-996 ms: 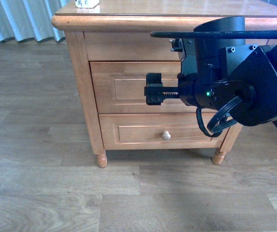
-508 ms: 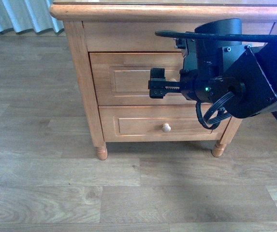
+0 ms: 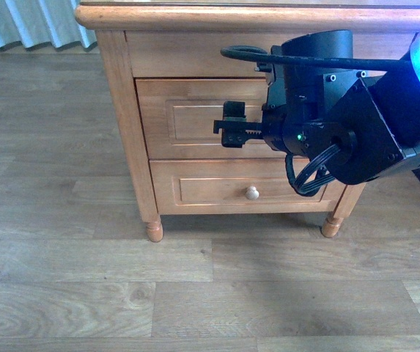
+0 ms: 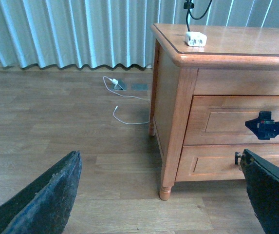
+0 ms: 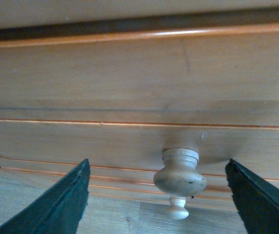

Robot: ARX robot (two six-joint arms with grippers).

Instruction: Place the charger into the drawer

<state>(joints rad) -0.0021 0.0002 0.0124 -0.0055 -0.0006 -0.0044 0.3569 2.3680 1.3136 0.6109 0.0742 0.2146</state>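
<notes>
Wooden drawer [image 3: 184, 123], plank floor [image 3: 195, 293], pale curtains [image 4: 56, 29]

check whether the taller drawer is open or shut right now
Shut. The front of the taller drawer sits flush with the nightstand frame, no gap showing. The right hand is open, the drawer's knob between its fingers.

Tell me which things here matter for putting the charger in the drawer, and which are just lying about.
For the job: charger on the cabinet top; upper drawer; its knob; right pincer, open around that knob.
Lying about: lower drawer; white cable on the floor; curtain.
</notes>
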